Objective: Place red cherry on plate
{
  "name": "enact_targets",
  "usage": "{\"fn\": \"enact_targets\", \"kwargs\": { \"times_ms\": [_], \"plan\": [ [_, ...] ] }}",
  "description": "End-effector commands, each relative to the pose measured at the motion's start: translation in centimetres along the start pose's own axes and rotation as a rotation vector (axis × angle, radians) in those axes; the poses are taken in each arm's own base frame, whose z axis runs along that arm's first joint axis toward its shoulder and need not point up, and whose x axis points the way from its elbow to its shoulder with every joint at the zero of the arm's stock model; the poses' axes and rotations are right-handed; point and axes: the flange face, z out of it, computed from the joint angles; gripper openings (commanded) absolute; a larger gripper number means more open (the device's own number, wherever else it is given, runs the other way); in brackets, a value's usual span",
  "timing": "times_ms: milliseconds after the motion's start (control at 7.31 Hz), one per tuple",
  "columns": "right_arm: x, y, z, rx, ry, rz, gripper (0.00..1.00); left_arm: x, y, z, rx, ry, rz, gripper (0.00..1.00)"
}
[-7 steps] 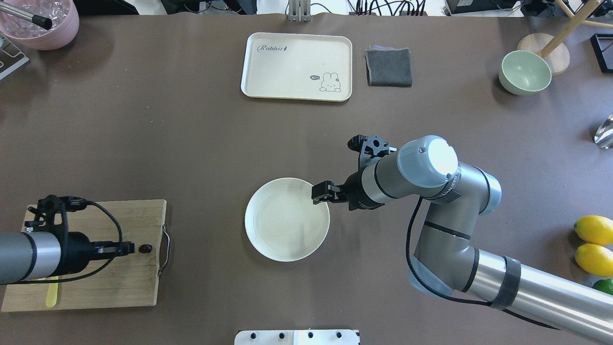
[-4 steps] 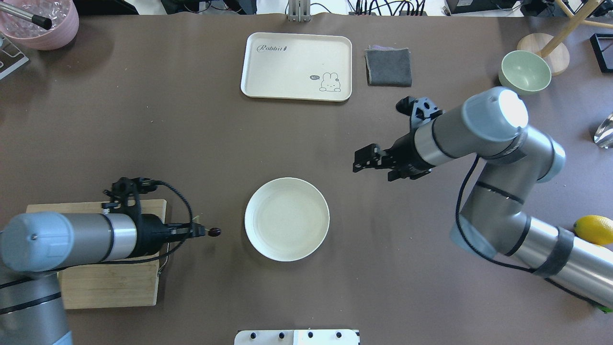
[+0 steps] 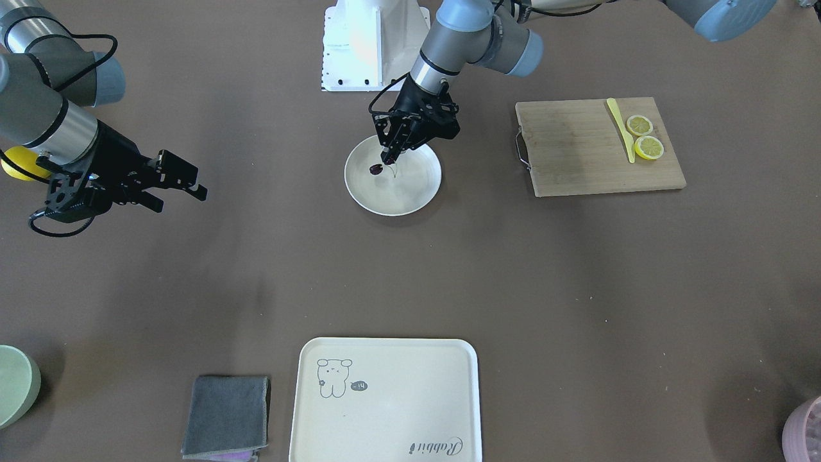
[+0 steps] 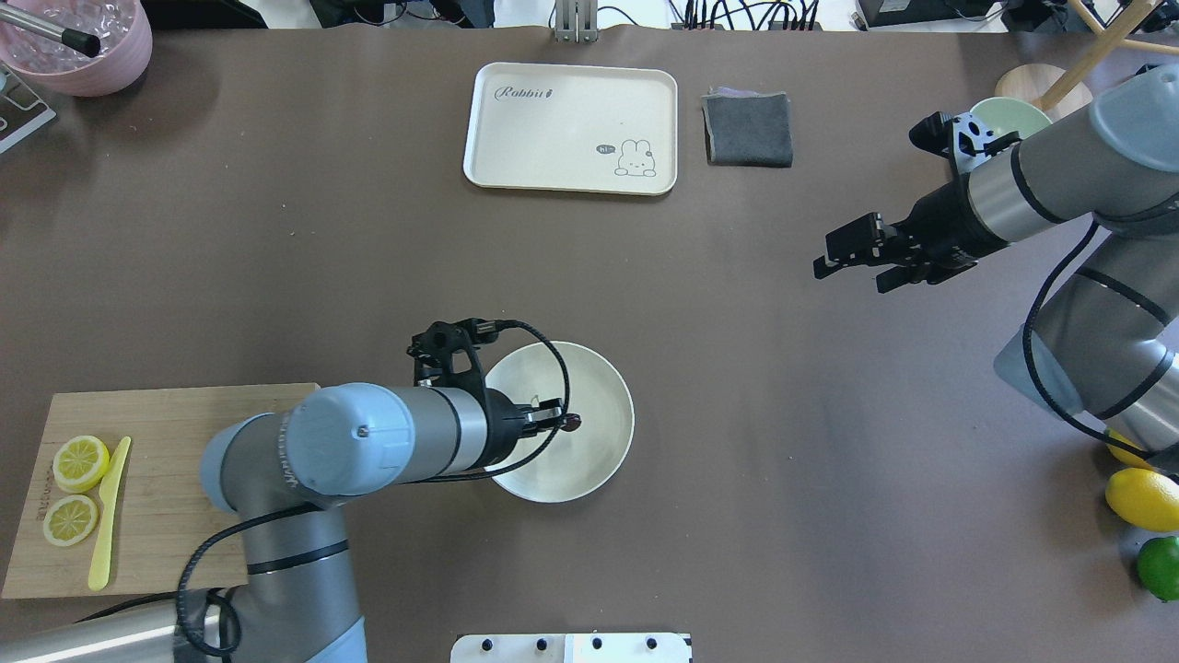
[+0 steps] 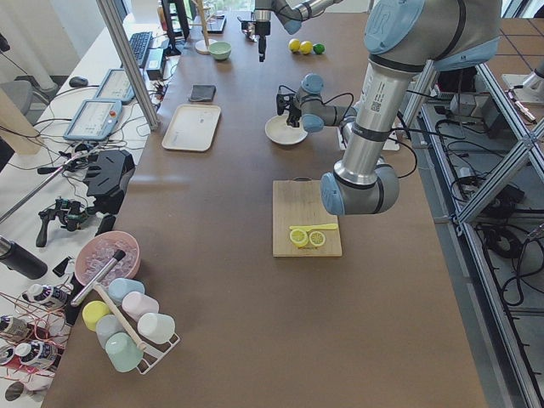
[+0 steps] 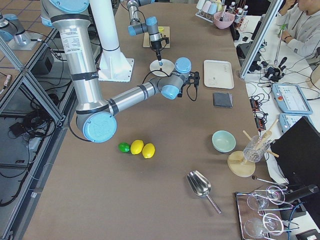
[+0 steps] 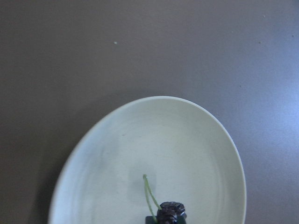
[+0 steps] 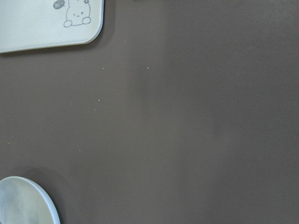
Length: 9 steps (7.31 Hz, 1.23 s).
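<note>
The red cherry (image 4: 573,423) is a tiny dark fruit with a thin green stem (image 7: 149,195). My left gripper (image 4: 558,421) is shut on it and holds it low over the middle of the round cream plate (image 4: 594,382). In the front-facing view the cherry (image 3: 376,169) hangs just below the left gripper (image 3: 387,154), inside the plate's rim (image 3: 414,189). The left wrist view shows the cherry (image 7: 171,213) at the bottom edge over the plate (image 7: 196,140). My right gripper (image 4: 852,269) is open and holds nothing, far off to the plate's right and further back.
A wooden cutting board (image 4: 175,479) with two lemon slices (image 4: 78,462) and a yellow knife (image 4: 109,516) lies at the left. A cream tray (image 4: 571,124), a grey cloth (image 4: 748,129) and a green bowl (image 4: 1004,115) stand at the back. Lemons (image 4: 1142,497) lie at the right edge.
My left arm has carried the cherry rightward from beside the cutting board to over the plate. My right arm has drawn further away to the back right.
</note>
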Motion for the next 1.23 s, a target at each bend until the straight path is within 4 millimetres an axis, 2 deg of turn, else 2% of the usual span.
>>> {"fn": "enact_targets", "kwargs": {
  "times_ms": [0,137,274,411,547,684,821,1095],
  "plan": [
    [1.6,-0.5,-1.3,0.019,0.009,0.008,1.0,-0.1,0.0,1.2,0.004,-0.021,0.009,0.97],
    [2.6,-0.5,-1.6,0.025,0.018,0.005,1.0,-0.1,-0.8,0.9,0.011,-0.021,0.008,0.98],
    [4.5,-0.6,-2.3,0.032,0.034,-0.032,1.0,-1.3,-2.1,-0.5,-0.007,-0.033,0.078,0.98],
    [6.4,-0.7,-3.3,0.044,0.051,-0.066,1.0,-2.6,-5.1,-3.6,-0.046,-0.08,0.103,0.98],
    [8.5,-1.1,-5.2,0.074,0.068,-0.085,1.0,-3.7,-7.6,-6.6,-0.075,-0.137,0.121,0.98],
    [11.7,-0.8,-6.9,0.078,0.086,-0.123,1.0,-5.3,-10.1,-9.0,-0.057,-0.18,0.187,0.98],
    [15.5,-0.6,-8.9,0.081,0.128,-0.142,1.0,-10.0,-11.8,-12.7,-0.089,-0.244,0.254,0.98],
    [20.6,-2.1,-13.4,0.053,0.234,-0.227,1.0,-21.4,-19.3,-22.3,-0.136,-0.307,0.368,0.98]
  ]
}}
